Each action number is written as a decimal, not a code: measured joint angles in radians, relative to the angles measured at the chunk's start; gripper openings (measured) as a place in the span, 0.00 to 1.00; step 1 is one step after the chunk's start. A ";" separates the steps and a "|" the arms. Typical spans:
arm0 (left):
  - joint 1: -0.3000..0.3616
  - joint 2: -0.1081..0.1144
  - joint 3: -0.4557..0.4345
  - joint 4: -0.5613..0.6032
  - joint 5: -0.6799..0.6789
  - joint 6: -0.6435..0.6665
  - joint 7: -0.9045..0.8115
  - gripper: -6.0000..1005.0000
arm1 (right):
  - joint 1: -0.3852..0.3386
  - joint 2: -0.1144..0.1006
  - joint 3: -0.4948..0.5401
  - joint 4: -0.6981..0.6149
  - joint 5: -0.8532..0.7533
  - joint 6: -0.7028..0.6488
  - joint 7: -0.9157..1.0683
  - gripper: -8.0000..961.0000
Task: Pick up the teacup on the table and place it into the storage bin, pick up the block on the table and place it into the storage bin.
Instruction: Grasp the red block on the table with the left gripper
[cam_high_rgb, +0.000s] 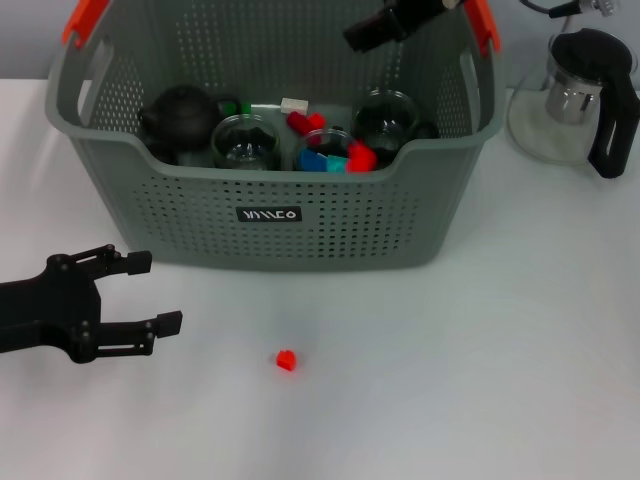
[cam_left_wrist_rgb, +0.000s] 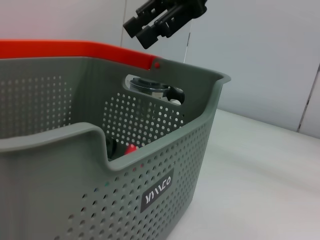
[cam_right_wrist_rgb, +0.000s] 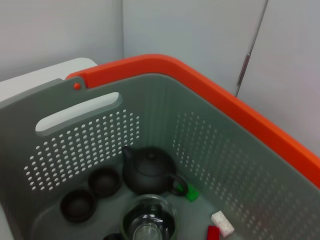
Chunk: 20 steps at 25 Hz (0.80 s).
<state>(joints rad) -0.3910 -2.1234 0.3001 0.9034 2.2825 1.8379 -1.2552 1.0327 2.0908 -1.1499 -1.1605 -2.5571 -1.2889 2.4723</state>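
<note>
A small red block (cam_high_rgb: 286, 360) is lying on the white table (cam_high_rgb: 480, 380), near the front edge and well to the right of the left gripper (cam_high_rgb: 150, 293). That gripper is hovering low at the left side of the table with its fingers spread wide and nothing between them, pointing right; bare table is lying between it and the block.

The storage bin (cam_high_rgb: 270, 215) is standing just beyond both, its front wall with the black label (cam_high_rgb: 268, 214) facing near. The right gripper (cam_high_rgb: 385, 28) is hanging over the bin's far right corner, close to the orange handle end (cam_high_rgb: 483, 22); its fingers are parted about halfway and opening.

Inside the bin a dark teapot (cam_high_rgb: 182, 118) is sitting at the left, with two small dark teacups (cam_right_wrist_rgb: 92, 192) beside it, clear glass cups (cam_high_rgb: 245, 142) in the middle and right, and red, blue, green and white blocks (cam_high_rgb: 335, 150) scattered among them.

To the right of the bin, apart from it, a glass pitcher (cam_high_rgb: 580, 95) with a black handle is standing at the far right of the table.
</note>
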 joint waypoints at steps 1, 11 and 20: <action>0.000 0.000 0.000 0.000 0.000 0.000 0.000 0.90 | 0.000 0.000 -0.001 -0.003 0.000 0.006 -0.004 0.58; -0.003 0.004 -0.005 0.002 0.000 0.013 -0.004 0.90 | -0.124 0.007 -0.023 -0.223 0.211 0.006 -0.095 0.95; -0.010 0.005 -0.007 0.001 -0.002 0.025 -0.005 0.90 | -0.417 0.000 -0.005 -0.373 0.730 -0.178 -0.420 0.97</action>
<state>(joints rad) -0.4007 -2.1184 0.2930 0.9041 2.2809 1.8624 -1.2603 0.6159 2.0906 -1.1544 -1.5335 -1.8273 -1.4672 2.0528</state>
